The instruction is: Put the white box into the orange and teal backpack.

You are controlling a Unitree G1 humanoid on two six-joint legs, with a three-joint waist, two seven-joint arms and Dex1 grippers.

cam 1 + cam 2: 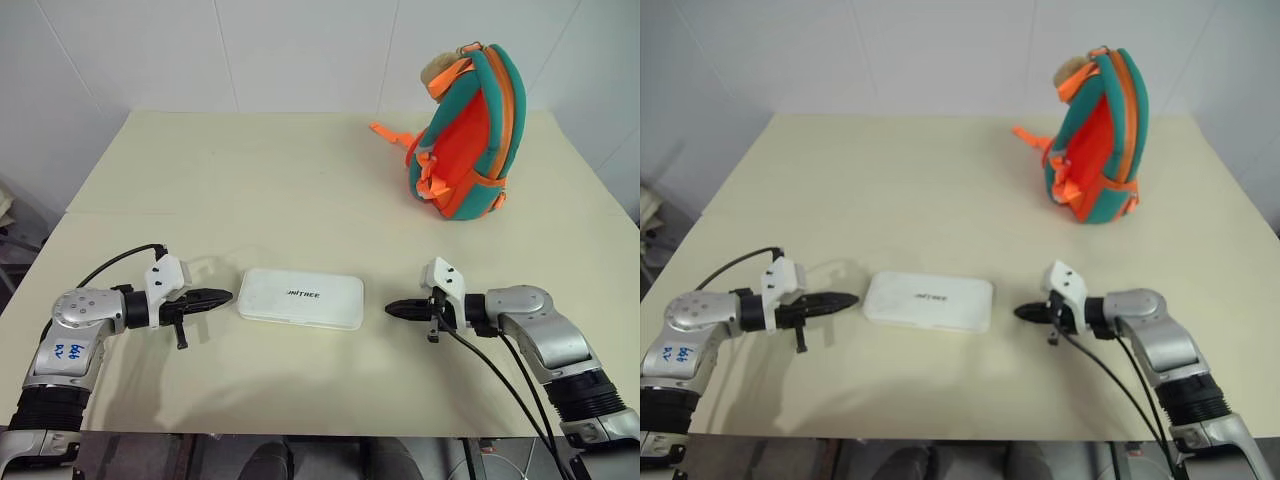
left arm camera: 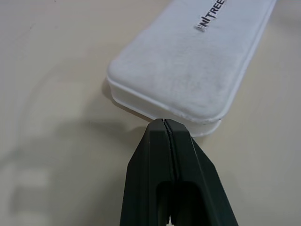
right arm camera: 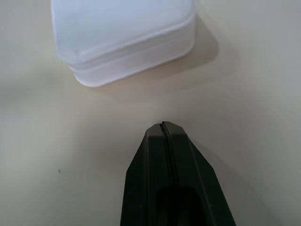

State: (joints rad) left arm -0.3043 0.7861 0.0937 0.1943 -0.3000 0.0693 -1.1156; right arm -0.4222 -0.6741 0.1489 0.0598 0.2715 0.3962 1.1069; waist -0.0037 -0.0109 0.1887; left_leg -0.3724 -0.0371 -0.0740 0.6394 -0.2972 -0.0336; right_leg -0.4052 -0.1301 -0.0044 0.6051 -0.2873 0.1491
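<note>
Black fingers pressed tight together make up the left gripper [image 1: 222, 297], which points at the left end of the white box [image 1: 301, 298] from just beside it, holding nothing; in the left wrist view its tip sits almost against the box's rounded corner, though I cannot tell whether it touches. The box lies flat on the cream table [image 1: 270, 180], near the front edge, lettering up, between the 2 arms. To its right, the right gripper [image 1: 393, 311] is likewise pinched closed on nothing and aimed at the box's other end, with a clear strip of bare table between tip and box.

Farther right and well back, the orange and teal backpack [image 1: 462, 135] stands upright near the far edge, well apart from the box; whether its zipper is open I cannot tell.

My reading is that this is the approach step, both arms flanking the box before any lift. A 2-sided squeeze on the ends looks likely next, which calls for even pressure so the flat box does not skid or pivot.

Count: 1 box, 1 backpack, 2 grippers, 1 table.
</note>
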